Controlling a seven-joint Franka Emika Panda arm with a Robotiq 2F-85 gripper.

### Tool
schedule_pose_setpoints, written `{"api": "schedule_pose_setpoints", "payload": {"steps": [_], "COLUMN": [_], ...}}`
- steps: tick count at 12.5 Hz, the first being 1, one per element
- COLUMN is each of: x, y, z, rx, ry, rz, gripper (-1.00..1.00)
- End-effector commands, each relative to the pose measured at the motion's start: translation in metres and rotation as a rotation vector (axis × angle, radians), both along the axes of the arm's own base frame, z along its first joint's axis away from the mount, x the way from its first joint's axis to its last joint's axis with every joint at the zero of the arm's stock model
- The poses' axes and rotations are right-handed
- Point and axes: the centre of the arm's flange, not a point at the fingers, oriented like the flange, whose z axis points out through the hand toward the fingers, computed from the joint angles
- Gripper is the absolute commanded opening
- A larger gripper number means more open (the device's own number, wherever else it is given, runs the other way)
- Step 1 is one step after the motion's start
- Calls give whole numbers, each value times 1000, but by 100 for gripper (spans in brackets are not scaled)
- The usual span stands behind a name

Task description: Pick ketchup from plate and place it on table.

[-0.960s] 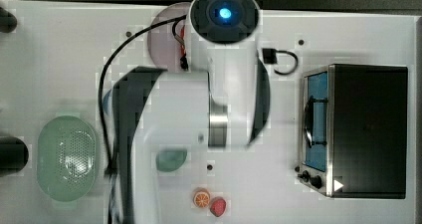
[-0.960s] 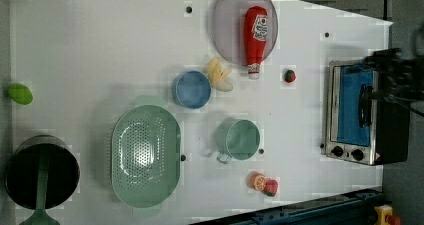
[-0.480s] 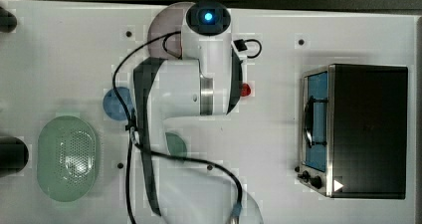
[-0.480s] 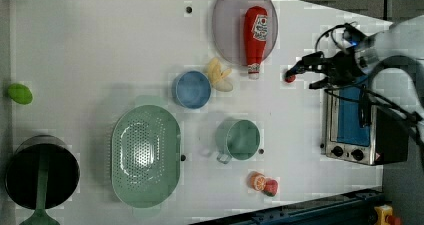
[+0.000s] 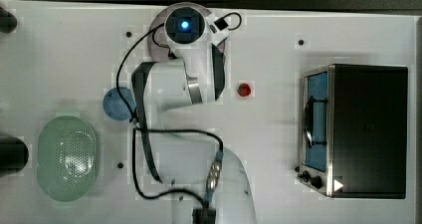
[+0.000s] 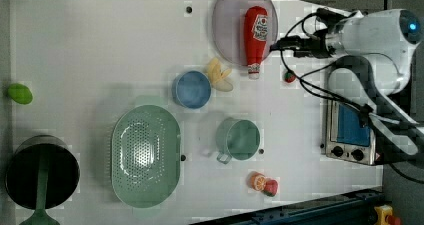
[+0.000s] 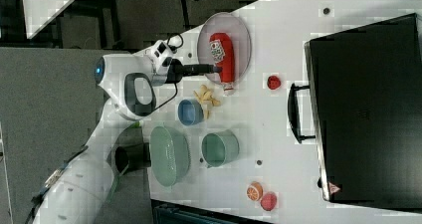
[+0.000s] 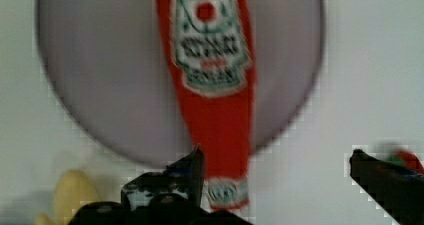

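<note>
The ketchup (image 6: 255, 32) is a red bottle with a white label, lying across the lilac-grey plate (image 6: 230, 20) with its whitish cap end over the plate's rim. In the left view my gripper (image 6: 274, 45) hovers just at the bottle's right side. In the right view the gripper (image 7: 215, 68) reaches the ketchup (image 7: 223, 57) on the plate (image 7: 241, 35). The wrist view looks down on the ketchup (image 8: 215, 85), and my gripper (image 8: 277, 160) is open. One of the fingers (image 8: 190, 170) is beside the bottle's neck, the other wide of it. The white table (image 6: 100, 45) lies all around.
A small red fruit (image 6: 289, 76) lies just off the plate near the gripper. Yellow banana pieces (image 6: 220, 75) and a blue bowl (image 6: 191, 89) sit close by. Further off are a green cup (image 6: 239, 139), a green basket (image 6: 145, 155), an orange slice (image 6: 257, 181) and the toaster oven (image 6: 350, 130).
The arm has swung away from the toaster oven, and the gripper has travelled across the red fruit to the plate's edge beside the ketchup. The bottle has not moved.
</note>
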Motion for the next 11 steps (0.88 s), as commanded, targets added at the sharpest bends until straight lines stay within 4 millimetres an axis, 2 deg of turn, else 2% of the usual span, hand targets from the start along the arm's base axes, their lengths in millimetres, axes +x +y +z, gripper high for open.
{"api": "schedule_pose_setpoints", "payload": {"steps": [1,7,10,11], "x": [14,22,26,25], "y": [19,19,16,16], "z": [-19,-79,-94,-99], "rx": [-21,19,25,25], "ry": [-40,-112,-130,-125], "rz": [101,105,100,100], "gripper": [100,100,100,92]}}
